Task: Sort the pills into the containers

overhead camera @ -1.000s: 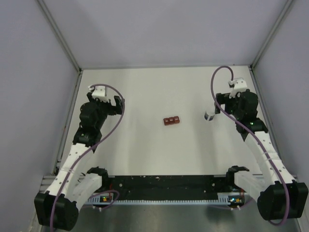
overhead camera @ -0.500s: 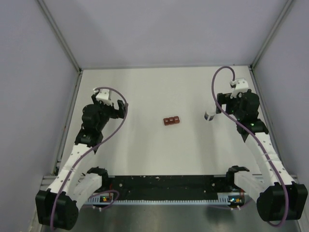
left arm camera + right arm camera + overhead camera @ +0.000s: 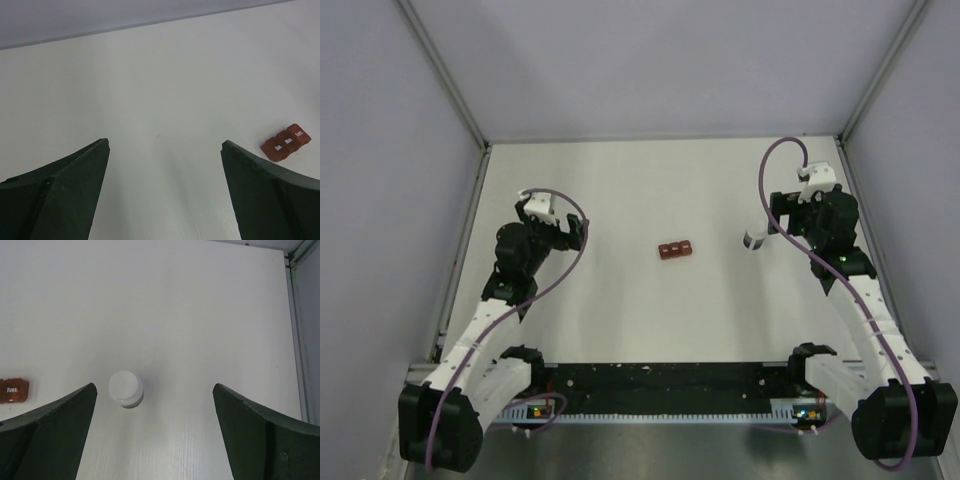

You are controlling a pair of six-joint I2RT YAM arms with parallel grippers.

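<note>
The containers (image 3: 674,250) are a small red-brown strip of three joined compartments with their lids down, lying mid-table. In the left wrist view the containers (image 3: 286,142) sit beyond and to the right of my right finger. My left gripper (image 3: 563,228) (image 3: 165,145) is open over bare table, well left of the strip. A small white-capped bottle (image 3: 753,240) (image 3: 126,388) stands right of the strip. My right gripper (image 3: 775,222) (image 3: 152,386) hangs open just behind it, the bottle nearer the left finger. One end of the containers (image 3: 14,390), lettered "Tues.", shows at the left edge. No pills are in view.
The white table (image 3: 650,190) is walled by lilac panels at the back and sides, with metal rails (image 3: 460,240) along its edges. A dark strip (image 3: 660,378) runs along the near edge between the arm bases.
My left arm has swung right and a little nearer, toward the containers. The right arm has barely shifted. Both grippers stay open.
</note>
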